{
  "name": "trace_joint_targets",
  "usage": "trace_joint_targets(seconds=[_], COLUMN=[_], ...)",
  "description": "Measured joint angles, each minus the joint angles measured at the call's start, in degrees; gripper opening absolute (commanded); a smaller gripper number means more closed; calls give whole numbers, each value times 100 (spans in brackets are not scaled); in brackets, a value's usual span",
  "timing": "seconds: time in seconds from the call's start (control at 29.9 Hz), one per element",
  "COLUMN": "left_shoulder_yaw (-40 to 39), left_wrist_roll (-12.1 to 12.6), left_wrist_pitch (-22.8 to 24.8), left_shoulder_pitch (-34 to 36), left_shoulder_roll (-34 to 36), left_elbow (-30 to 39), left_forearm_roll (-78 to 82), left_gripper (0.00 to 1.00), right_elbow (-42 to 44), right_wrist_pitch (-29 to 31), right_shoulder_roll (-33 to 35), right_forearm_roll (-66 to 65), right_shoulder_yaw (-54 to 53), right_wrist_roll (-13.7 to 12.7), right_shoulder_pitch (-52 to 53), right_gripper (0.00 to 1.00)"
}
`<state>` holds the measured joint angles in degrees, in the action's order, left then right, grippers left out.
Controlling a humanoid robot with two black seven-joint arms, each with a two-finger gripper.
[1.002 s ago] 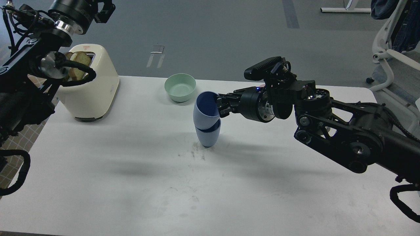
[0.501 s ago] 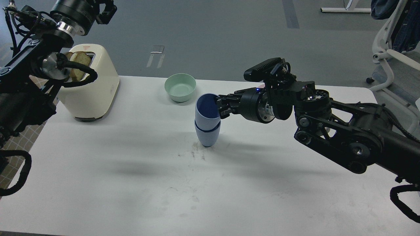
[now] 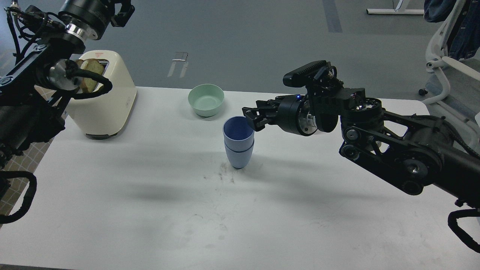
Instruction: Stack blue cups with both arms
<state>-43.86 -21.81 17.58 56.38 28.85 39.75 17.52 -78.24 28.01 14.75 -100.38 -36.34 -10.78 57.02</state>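
Observation:
Two blue cups stand nested and upright in the middle of the white table (image 3: 150,195). The upper cup (image 3: 237,131) sits inside the lower cup (image 3: 239,159). My right gripper (image 3: 252,118) is open and empty, just to the right of the upper cup's rim, level with it and clear of it. My left arm is raised at the far left above the toaster. Its gripper (image 3: 120,11) is dark and cut off by the top edge, so its fingers cannot be told apart.
A mint-green bowl (image 3: 206,99) sits behind the cups near the table's far edge. A cream toaster (image 3: 105,99) holding toast stands at the back left under my left arm. A white chair (image 3: 446,63) stands off the table at the far right.
The upper cup has dropped from a tilt to sit straight inside the lower cup. My right gripper has let go of it and drawn back slightly up and to the right.

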Motion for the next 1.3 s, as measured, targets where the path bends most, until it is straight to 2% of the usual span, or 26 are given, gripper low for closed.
trace_joint_targets(seconds=[0.23, 0.43, 0.53, 0.67, 0.9, 1.07, 1.3], left_shoulder_yaw=[-40, -68, -84, -87, -102, -213, -256], left_wrist_roll=[-42, -41, -31, -18, -11, -11, 6], left_wrist_pitch=[4, 72, 91, 104, 279, 377, 322], left_shoulder_pitch=[-30, -31, -31, -34, -45, -48, -48], left_shoulder_roll=[26, 27, 26, 27, 37, 33, -40], left_elbow=[6, 1, -1, -1, -30, -51, -53], left_forearm_roll=[3, -30, -53, -71, -82, -91, -92], left_gripper=[98, 98, 98, 98, 98, 98, 98], right_elbow=[433, 1355, 1573, 1810, 2011, 2571, 2825], right_wrist_pitch=[-3, -3, -3, -3, 0, -189, -229], right_shoulder_roll=[-237, -228, -195, -147, 99, 125, 125], right_forearm_roll=[7, 15, 94, 841, 3087, 4630, 5582], right_shoulder_yaw=[-2350, -3588, -4245, -5029, -5391, -5424, -5498], right_wrist_roll=[7, 40, 50, 51, 53, 61, 74], right_shoulder_pitch=[248, 867, 866, 595, -213, -504, -746], right_gripper=[100, 100, 100, 100, 100, 100, 100])
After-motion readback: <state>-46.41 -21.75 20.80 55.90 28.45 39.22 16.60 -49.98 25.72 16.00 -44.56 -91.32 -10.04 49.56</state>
